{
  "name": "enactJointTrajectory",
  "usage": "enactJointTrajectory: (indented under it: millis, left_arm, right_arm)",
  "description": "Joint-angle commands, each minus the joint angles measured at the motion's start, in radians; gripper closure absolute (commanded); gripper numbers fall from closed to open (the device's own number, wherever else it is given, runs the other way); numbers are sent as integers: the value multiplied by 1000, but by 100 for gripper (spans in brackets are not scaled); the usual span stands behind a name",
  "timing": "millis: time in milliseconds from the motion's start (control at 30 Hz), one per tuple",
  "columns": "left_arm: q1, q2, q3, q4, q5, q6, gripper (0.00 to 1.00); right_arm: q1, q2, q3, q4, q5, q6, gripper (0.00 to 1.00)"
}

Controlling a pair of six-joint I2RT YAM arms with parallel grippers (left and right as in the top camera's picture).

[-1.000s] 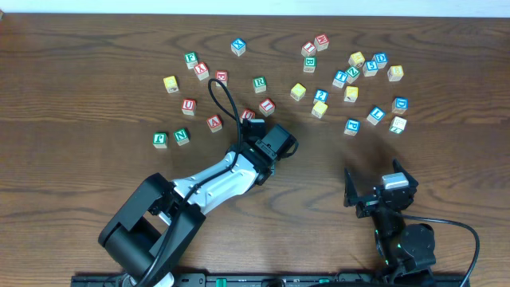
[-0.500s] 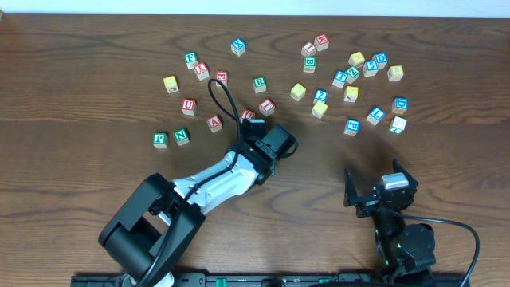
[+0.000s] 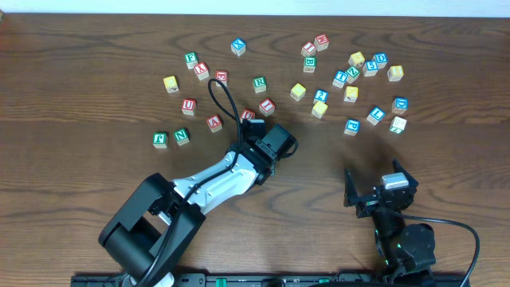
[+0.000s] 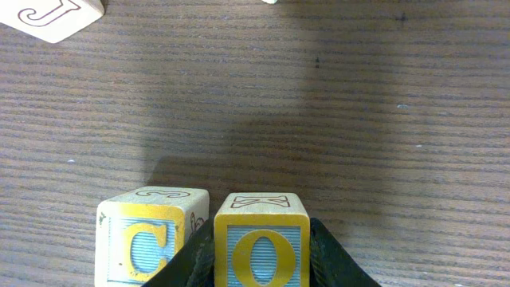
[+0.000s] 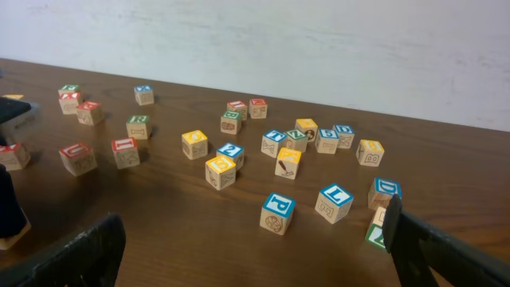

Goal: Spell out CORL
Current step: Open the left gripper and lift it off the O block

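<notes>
I'm gripping the O (image 4: 261, 243) in the left jaws, just beside the C (image 4: 151, 239) on the tabletop (image 4: 358, 119); the right jaws are gaping wide, empty; R (image 3: 260, 83) and L (image 3: 375, 115) are lying farther off

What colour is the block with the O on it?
The O block is yellow; left wrist view.

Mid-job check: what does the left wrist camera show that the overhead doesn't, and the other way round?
Left wrist only: the C cube and O cube side by side, letters readable, with the left gripper hugging the O. Overhead only: the green R cube, the blue L cube, and the open right gripper. Both: the wooden table and the left gripper.
</notes>
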State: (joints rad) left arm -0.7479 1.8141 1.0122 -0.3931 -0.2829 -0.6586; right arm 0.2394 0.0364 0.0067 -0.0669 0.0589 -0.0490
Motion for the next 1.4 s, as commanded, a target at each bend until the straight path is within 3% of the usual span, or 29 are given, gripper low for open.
enactJointTrajectory:
  millis: [0, 133, 667, 833, 1367]
  left_arm:
    - [0, 39, -14, -27, 39, -9, 71]
    - [0, 39, -14, -26, 39, -9, 64]
    - [0, 39, -14, -13, 35, -5, 63]
    - [0, 35, -11, -12, 30, -4, 53]
    - [0, -2, -11, -13, 28, 3, 53]
  right_arm:
    - [-6, -5, -1, -4, 2, -12, 1]
    - [-6, -5, -1, -4, 2, -12, 1]
    - [-6, -5, -1, -4, 2, -12, 1]
    - [-6, -5, -1, -4, 2, -12, 1]
    - [-6, -5, -1, -4, 2, -12, 1]
